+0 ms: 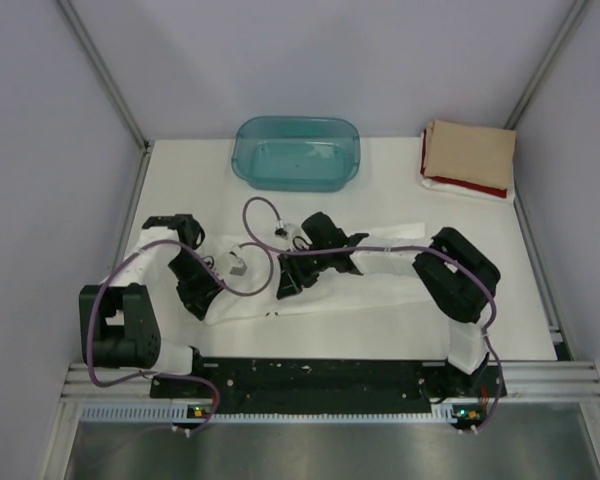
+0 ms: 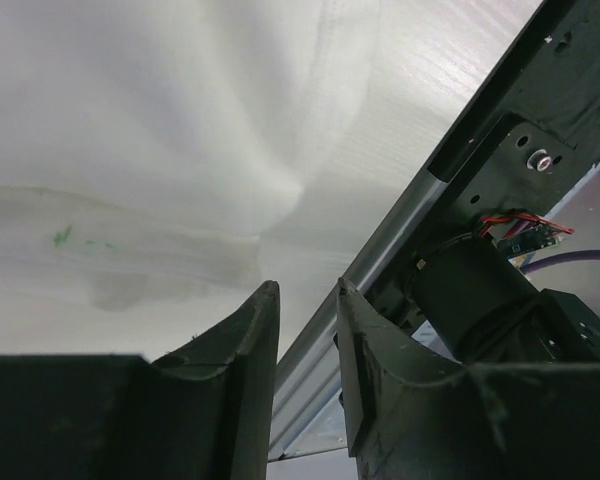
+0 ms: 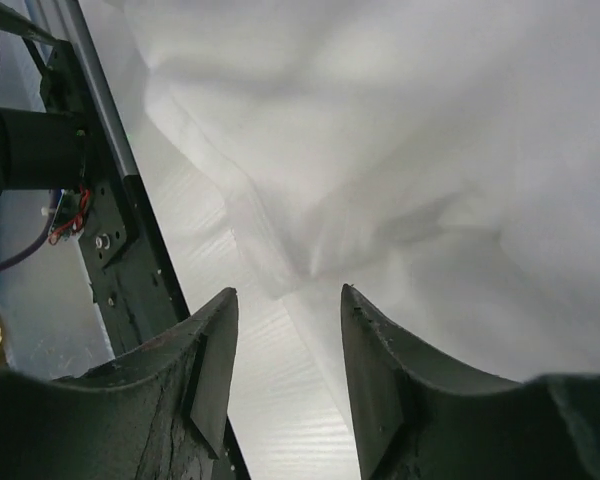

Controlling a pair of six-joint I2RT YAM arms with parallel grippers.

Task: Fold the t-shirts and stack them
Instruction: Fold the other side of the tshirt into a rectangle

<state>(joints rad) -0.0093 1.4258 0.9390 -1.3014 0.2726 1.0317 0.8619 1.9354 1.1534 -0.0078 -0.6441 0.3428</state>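
Observation:
A white t-shirt (image 1: 365, 287) lies crumpled across the middle of the table, under both arms; its print is hidden. My left gripper (image 1: 200, 303) is low over the shirt's left end, near the front edge. In the left wrist view it (image 2: 305, 292) is narrowly open and empty, with white cloth (image 2: 180, 120) just beyond the tips. My right gripper (image 1: 285, 283) is over the shirt's middle. In the right wrist view it (image 3: 288, 293) is open and empty, with a fold of the cloth (image 3: 380, 130) just past its tips. A folded tan t-shirt (image 1: 470, 150) lies on a red one (image 1: 472, 187) at the back right.
A translucent teal tub (image 1: 296, 152) stands at the back centre. The table's metal front rail (image 2: 380, 250) runs close by the left gripper. Frame posts rise at the back corners. Purple cables loop over the shirt between the arms.

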